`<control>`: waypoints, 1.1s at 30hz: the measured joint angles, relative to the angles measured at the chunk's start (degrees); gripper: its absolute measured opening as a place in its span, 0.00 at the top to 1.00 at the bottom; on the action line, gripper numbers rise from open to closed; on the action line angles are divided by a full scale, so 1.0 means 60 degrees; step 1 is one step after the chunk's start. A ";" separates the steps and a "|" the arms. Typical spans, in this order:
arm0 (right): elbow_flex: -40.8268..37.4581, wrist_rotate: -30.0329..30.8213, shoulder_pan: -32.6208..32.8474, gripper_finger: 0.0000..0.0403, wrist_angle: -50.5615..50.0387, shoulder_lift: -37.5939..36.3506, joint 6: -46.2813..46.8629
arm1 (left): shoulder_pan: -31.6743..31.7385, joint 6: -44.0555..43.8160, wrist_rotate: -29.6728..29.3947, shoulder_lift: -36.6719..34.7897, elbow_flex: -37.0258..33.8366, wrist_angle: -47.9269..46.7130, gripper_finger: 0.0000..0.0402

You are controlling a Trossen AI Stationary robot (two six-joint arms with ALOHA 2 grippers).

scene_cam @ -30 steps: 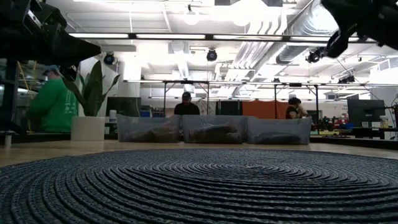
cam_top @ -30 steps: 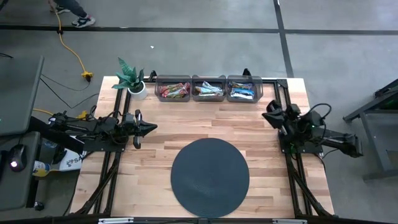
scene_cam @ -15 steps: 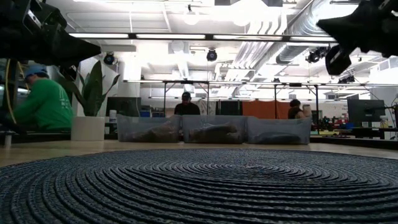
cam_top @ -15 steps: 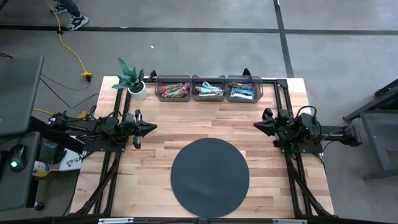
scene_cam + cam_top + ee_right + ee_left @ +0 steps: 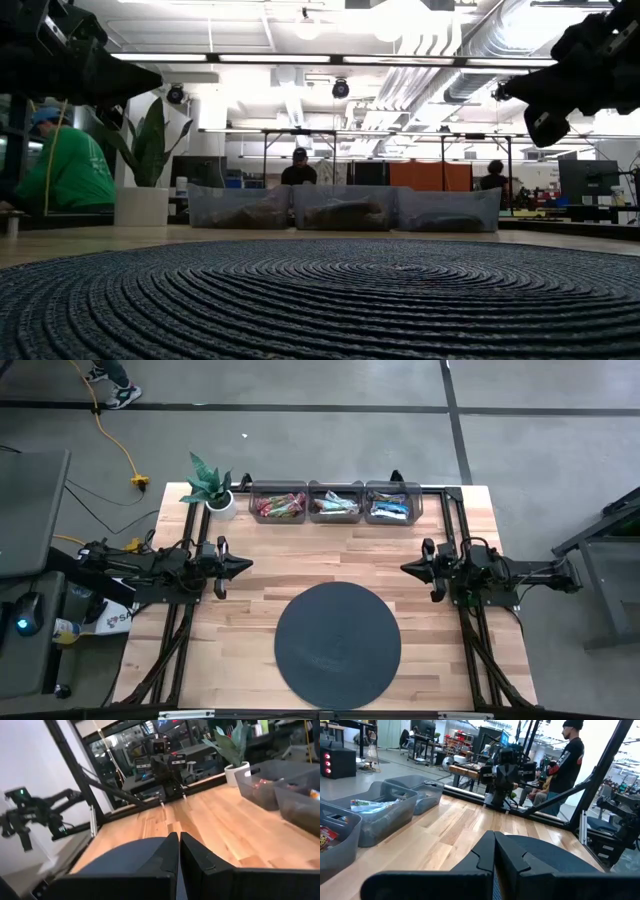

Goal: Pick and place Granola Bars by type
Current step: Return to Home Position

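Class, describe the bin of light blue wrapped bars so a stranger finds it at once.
On the wooden table, three clear plastic bins stand in a row along the far edge, beside a potted plant. Pick the middle bin: its wrapped bars are light blue.

Bright, even overhead light — ceiling lamps (image 5: 300,58) glare in the low view — shadows faint.
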 joint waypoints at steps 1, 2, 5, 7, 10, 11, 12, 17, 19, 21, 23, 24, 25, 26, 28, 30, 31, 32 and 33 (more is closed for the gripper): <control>0.0000 -0.0032 0.0000 1.00 -0.0004 0.0008 -0.0191 | 0.0000 0.0000 0.0000 0.0003 -0.0003 0.0002 1.00; 0.0000 -0.0051 0.0000 1.00 -0.0005 0.0013 -0.0379 | 0.0003 0.0000 0.0000 0.0003 0.0000 0.0000 1.00; 0.0004 -0.0102 0.0000 1.00 -0.0007 0.0013 -0.1065 | 0.0001 0.0000 0.0000 0.0003 -0.0002 0.0000 1.00; 0.0004 -0.0109 0.0000 1.00 -0.0011 0.0013 -0.1601 | 0.0000 0.0000 0.0000 0.0003 0.0000 0.0000 1.00; 0.0004 -0.0124 0.0000 1.00 -0.0021 0.0013 -0.2056 | 0.0000 0.0000 0.0000 0.0001 0.0000 0.0000 1.00; 0.0004 -0.0120 0.0000 1.00 -0.0024 0.0013 -0.2079 | 0.0000 0.0000 0.0000 0.0000 0.0000 0.0000 1.00; 0.0007 -0.0108 0.0000 1.00 -0.0034 0.0013 -0.2086 | 0.0000 0.0000 0.0000 0.0003 -0.0003 0.0000 1.00; 0.0015 0.0070 0.0000 1.00 -0.0073 0.0013 -0.2053 | 0.0003 0.0000 0.0000 0.0003 0.0000 0.0000 1.00; 0.0015 0.0070 0.0000 1.00 -0.0073 0.0013 -0.2050 | 0.0000 0.0000 0.0000 0.0001 -0.0001 0.0000 1.00; 0.0015 0.0072 0.0000 1.00 -0.0063 0.0017 -0.2050 | 0.0000 0.0000 0.0000 0.0002 -0.0001 0.0000 1.00; 0.0015 0.0078 0.0000 1.00 -0.0021 0.0017 -0.2050 | 0.0000 0.0000 0.0000 0.0003 0.0000 0.0000 1.00; 0.0015 0.0084 0.0000 1.00 -0.0004 0.0017 -0.2050 | 0.0000 0.0000 0.0000 0.0003 0.0000 0.0000 1.00; 0.0013 0.0088 0.0000 1.00 0.0005 0.0017 -0.2051 | 0.0000 0.0000 0.0000 0.0003 -0.0002 0.0002 1.00; 0.0011 0.0088 0.0000 1.00 0.0008 0.0017 -0.2050 | 0.0000 0.0000 0.0000 0.0002 -0.0002 0.0000 1.00; 0.0011 0.0099 0.0000 1.00 0.0018 0.0017 -0.2053 | 0.0000 0.0000 0.0000 0.0003 0.0000 0.0000 1.00; 0.0011 0.0113 0.0000 1.00 0.0025 0.0017 -0.2054 | 0.0000 0.0000 0.0000 0.0003 -0.0002 0.0000 1.00; 0.0011 0.0120 0.0000 1.00 0.0028 0.0017 -0.2053 | 0.0000 0.0000 0.0000 0.0001 0.0000 0.0002 1.00; 0.0011 0.0121 0.0000 1.00 0.0029 0.0017 -0.2053 | 0.0000 0.0000 0.0000 0.0002 -0.0002 0.0000 1.00; 0.0011 0.0121 0.0000 1.00 0.0033 0.0017 -0.2052 | 0.0000 0.0000 0.0000 0.0001 -0.0001 0.0001 1.00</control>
